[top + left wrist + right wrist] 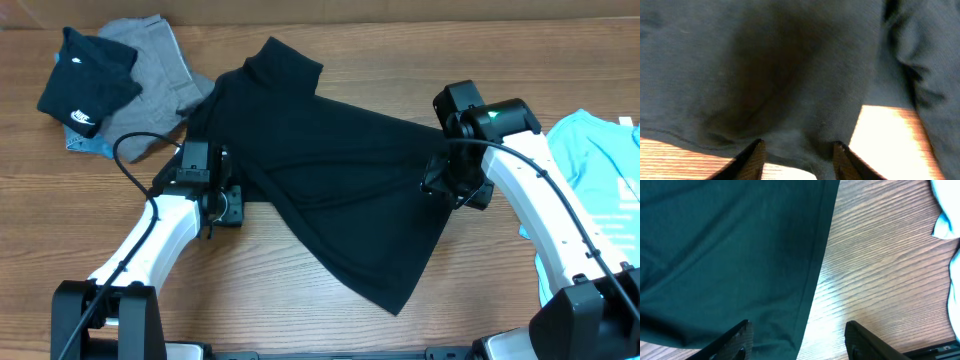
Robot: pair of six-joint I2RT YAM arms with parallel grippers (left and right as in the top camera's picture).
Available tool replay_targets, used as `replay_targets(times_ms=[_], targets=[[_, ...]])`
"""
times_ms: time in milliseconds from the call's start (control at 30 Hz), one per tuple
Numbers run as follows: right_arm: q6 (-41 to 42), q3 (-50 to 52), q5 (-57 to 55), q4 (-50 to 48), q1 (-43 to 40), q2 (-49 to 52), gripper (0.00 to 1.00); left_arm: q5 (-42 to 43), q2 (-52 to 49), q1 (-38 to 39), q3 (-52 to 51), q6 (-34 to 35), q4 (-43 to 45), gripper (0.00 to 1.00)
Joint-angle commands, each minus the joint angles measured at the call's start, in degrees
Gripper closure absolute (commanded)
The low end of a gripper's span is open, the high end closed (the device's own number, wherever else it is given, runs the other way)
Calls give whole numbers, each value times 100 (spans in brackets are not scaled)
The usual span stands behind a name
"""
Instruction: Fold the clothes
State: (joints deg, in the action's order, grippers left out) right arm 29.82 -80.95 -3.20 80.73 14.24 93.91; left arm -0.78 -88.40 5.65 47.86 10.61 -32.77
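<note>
Black T-shirt: lies spread and rumpled across the centre of the overhead frame, on the wooden table.
Left gripper: at the shirt's left edge, jaws partly apart with fabric between; whether it grips cannot be told.
Right gripper: over the right hem, jaws wide, holds nothing.

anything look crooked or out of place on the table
The T-shirt lies askew: it runs diagonally across the table, rumpled, with one corner pointing at the front edge. At the far left, a grey garment and a black logo garment sit in a loose heap.
</note>
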Motion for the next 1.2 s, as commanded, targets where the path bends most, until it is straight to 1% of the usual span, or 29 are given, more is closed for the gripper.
replay_targets(times_ms=[0, 33, 133, 233, 300, 333, 400, 433, 500, 600, 667, 700, 833, 867, 933, 967, 1067, 1167], targets=[[15, 149, 61, -42, -13, -101, 38, -282, -42, 37, -44, -33, -44, 89], [15, 225, 81, -79, -13, -101, 38, -280, -42, 37, -35, -26, -151, 96], [15, 487, 173, -173, -22, -101, 36, -321, -31, -4, 144, -9, -734, 96], [15, 835, 339, -361, -114, -101, 36, -708, 15, -144, 647, -9, -1665, 96], [13, 1027, 496, -474, -227, -101, 36, -697, 48, -258, 1019, 4, -2079, 96], [11, 1128, 597, -551, -302, -101, 36, -389, 63, -302, 1150, 7, -2109, 93], [11, 1270, 706, -671, -407, -101, 36, 389, 68, -323, 1287, -199, -1930, 71], [11, 1322, 767, -728, -450, -101, 36, 717, 68, -299, 1285, -258, -1766, 64], [11, 1353, 807, -765, -496, -101, 36, 1014, 35, -201, 1217, -251, -1464, 62], [7, 1355, 828, -758, -498, -101, 36, 925, -101, 70, 1043, -254, -1078, 64], [9, 1355, 826, -763, -498, -101, 36, 752, -369, 361, 894, -245, -824, 66], [9, 1355, 826, -765, -498, -101, 36, 621, -505, 457, 868, -232, -750, 68], [-13, 1355, 828, -748, -498, -101, 35, 55, -1078, 695, 866, -26, -586, 72], [-17, 1355, 828, -737, -498, -101, 35, -13, -1191, 717, 866, -9, -575, 75], [-33, 1355, 828, -708, -498, -101, 35, -98, -1412, 723, 866, -4, -573, 84], [-33, 1357, 835, -697, -498, -101, 35, -162, -1497, 723, 866, 15, -590, 85], [-31, 1425, 846, -726, -498, -101, 34, -409, -1543, 717, 870, 201, -756, 96], [-28, 1589, 898, -855, -498, -101, 34, -715, -1394, 704, 973, 393, -1110, 96]])
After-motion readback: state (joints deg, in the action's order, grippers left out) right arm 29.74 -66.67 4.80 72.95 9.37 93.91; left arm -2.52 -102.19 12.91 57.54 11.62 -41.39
